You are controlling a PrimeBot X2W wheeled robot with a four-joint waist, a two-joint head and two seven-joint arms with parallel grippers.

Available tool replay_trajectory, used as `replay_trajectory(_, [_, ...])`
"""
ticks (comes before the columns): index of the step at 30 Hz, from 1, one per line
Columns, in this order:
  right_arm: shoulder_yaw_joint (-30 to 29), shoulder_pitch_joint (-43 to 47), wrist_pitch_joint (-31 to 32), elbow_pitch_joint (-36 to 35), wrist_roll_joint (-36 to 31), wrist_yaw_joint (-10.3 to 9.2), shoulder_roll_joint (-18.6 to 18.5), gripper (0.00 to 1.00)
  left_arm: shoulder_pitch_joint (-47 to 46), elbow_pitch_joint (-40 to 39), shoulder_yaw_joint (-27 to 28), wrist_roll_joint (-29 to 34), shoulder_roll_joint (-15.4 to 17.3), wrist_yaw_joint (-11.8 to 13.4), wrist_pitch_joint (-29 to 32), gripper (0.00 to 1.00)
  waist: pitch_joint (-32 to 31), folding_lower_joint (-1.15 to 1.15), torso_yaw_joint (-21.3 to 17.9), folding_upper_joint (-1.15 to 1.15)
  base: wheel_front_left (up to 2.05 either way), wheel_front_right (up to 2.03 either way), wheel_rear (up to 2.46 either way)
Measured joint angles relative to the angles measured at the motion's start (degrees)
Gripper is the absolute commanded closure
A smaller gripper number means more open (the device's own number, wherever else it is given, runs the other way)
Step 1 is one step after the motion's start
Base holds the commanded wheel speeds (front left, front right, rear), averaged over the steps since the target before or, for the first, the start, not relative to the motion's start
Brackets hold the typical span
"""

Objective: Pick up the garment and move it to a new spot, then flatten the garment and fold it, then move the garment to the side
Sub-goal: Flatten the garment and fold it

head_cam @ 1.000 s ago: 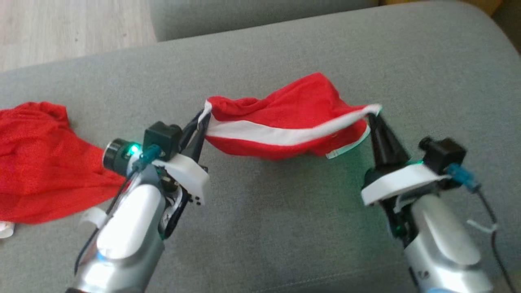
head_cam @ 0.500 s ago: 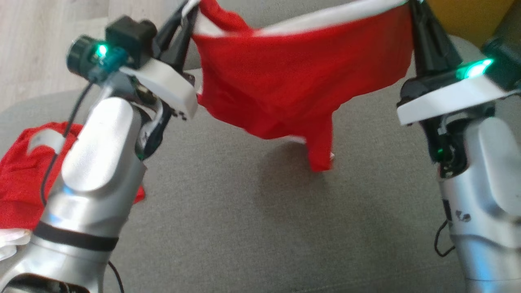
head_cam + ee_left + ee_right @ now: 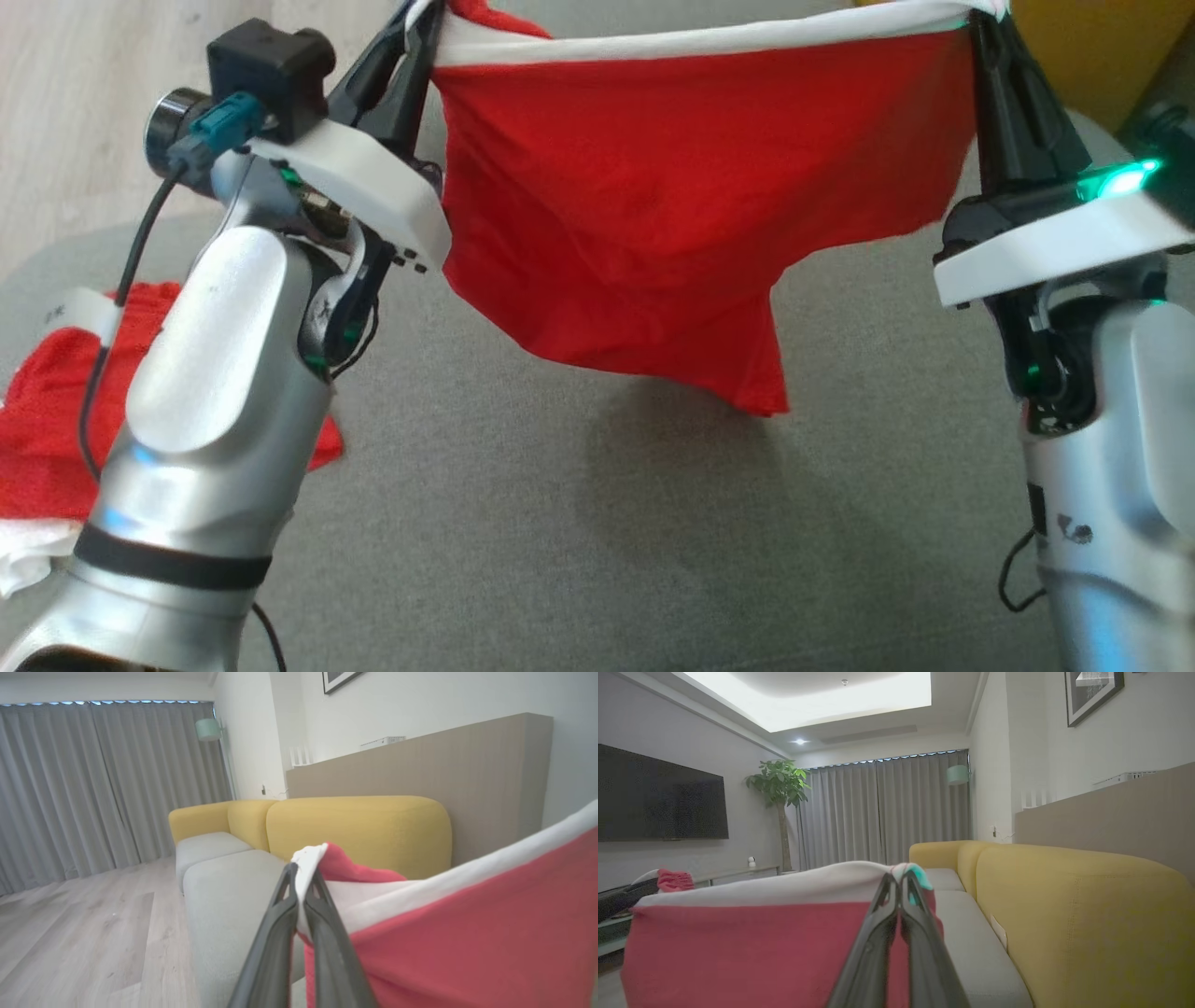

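Two grippers hold one red garment (image 3: 653, 205) up in the air. The left gripper (image 3: 422, 14) is at about 11 o'clock in the head view. Its two dark fingers (image 3: 392, 70) are pressed together and pinch one top corner of the garment's white band (image 3: 709, 39). The right gripper (image 3: 982, 21) is at about 1 o'clock. Its fingers are pressed together too, and they pinch the other top corner.

The white band runs nearly straight between them, along the 12 o'clock edge. The red cloth hangs down from it like a flag. Its lowest tip points toward 5 o'clock, over the grey cushion (image 3: 607, 541). A soft shadow (image 3: 672, 439) lies on the cushion below it.

A second red cloth (image 3: 47, 420) lies crumpled on the cushion at 9 o'clock, partly behind the left arm. Pale wood floor (image 3: 75, 93) shows at 10 o'clock. A green light (image 3: 1116, 179) glows by the right gripper at 2 o'clock.

In the left wrist view the red cloth runs off toward 3 o'clock, and a yellow sofa (image 3: 364, 826) stands behind it. In the right wrist view the garment stretches away toward 9 o'clock.
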Motion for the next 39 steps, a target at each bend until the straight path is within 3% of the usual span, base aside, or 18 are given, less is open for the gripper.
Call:
replay_trajectory(8, [0.3, -5.3, 1.8, 1.6, -1.8, 0.0, 0.0, 1.0, -2.6, -0.9, 2.2, -1.8, 0.4, 1.0, 4.9, 1.0, 6.0, 0.0, -0.6, 0.0, 0.0, 0.0, 0.0])
replay_trajectory(15, [4.4, -34.5, -6.0, 24.4, -4.7, 0.01, -0.6, 1.0, -25.0, 14.4, 5.6, -0.9, 1.4, 1.0, 2.2, 1.0, 18.1, 0.0, -2.7, 0.0, 0.0, 0.0, 0.0])
replay_trajectory(22, [-0.3, -51.5, -17.9, 40.3, -9.7, 0.01, 0.0, 1.0, -40.5, 26.1, 8.4, -0.5, -2.8, 2.5, -9.3, 1.0, 24.9, 0.01, -4.0, 0.0, 0.0, 0.0, 0.0])
replay_trajectory(30, [-1.2, -48.5, -19.3, 49.7, -9.8, 0.01, 1.6, 1.0, -36.9, 34.8, 8.9, -1.6, -5.6, 0.5, -13.3, 1.0, 26.0, 0.01, -2.5, 0.0, 0.0, 0.0, 0.0])
replay_trajectory(35, [2.6, -38.2, -19.3, 55.2, -7.1, 0.01, 1.7, 1.0, -25.8, 36.9, 8.0, -1.4, -6.8, -1.2, -13.3, 1.0, 24.7, 0.01, -1.5, 0.0, 0.0, 0.0, 0.0])
replay_trajectory(39, [9.1, -31.8, -18.9, 58.7, -3.4, 0.02, 0.9, 1.0, -14.3, 34.3, 7.1, 0.0, -6.8, -1.7, -13.3, 1.0, 22.7, 0.0, -0.8, 0.0, 0.0, 0.0, 0.0])
